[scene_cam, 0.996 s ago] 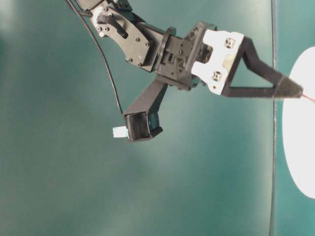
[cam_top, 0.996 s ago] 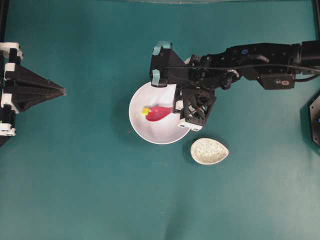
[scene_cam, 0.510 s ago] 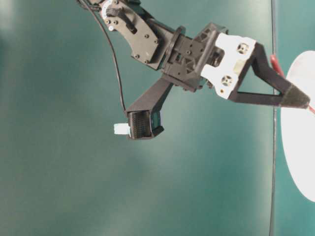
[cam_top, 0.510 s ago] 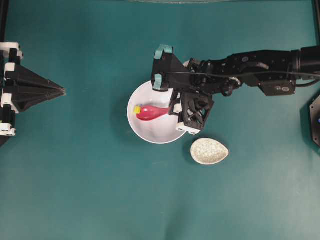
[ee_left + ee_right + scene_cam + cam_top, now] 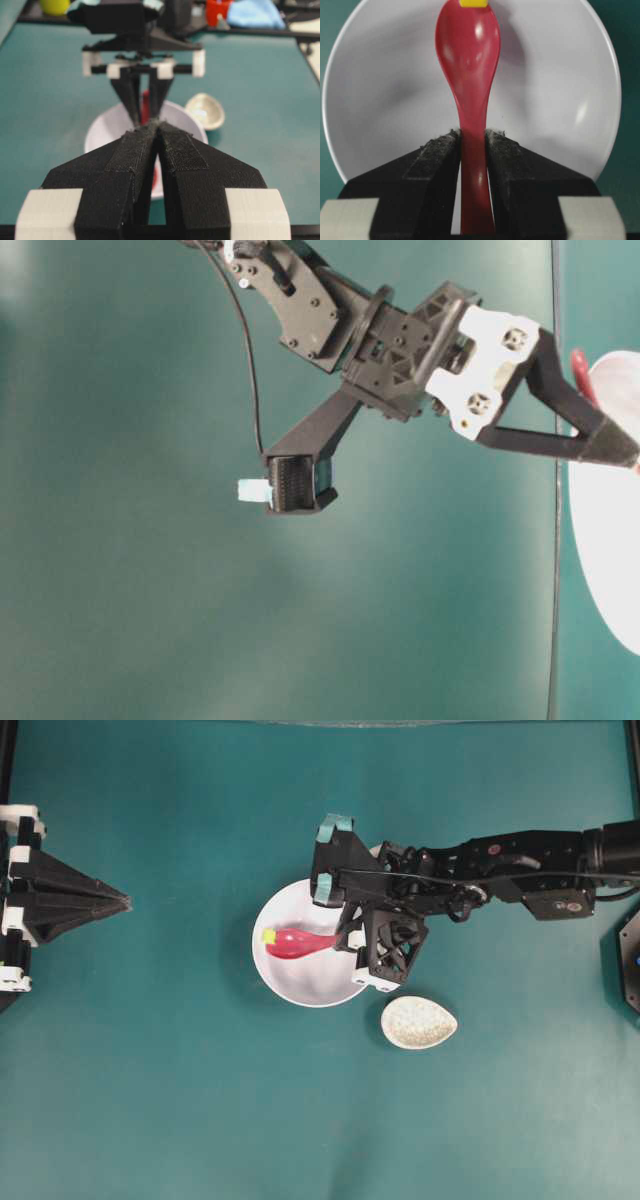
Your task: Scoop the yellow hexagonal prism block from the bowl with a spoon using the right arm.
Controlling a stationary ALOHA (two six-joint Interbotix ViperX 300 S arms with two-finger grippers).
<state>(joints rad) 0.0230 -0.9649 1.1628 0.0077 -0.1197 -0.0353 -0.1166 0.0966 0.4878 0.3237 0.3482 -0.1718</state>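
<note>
The right end effector (image 5: 472, 142) is clamped on the handle of the red spoon (image 5: 292, 943), whose oval head reaches out ahead of it over the white bowl (image 5: 305, 990). The yellow hexagonal prism block (image 5: 268, 935) sits at the far tip of the spoon's head, inside the bowl. A speckled beige rest (image 5: 418, 1022) lies on the counter (image 5: 200, 1100) just beside the right end effector. The left end effector (image 5: 125, 902), well apart, has its fingers pressed together, empty.
</note>
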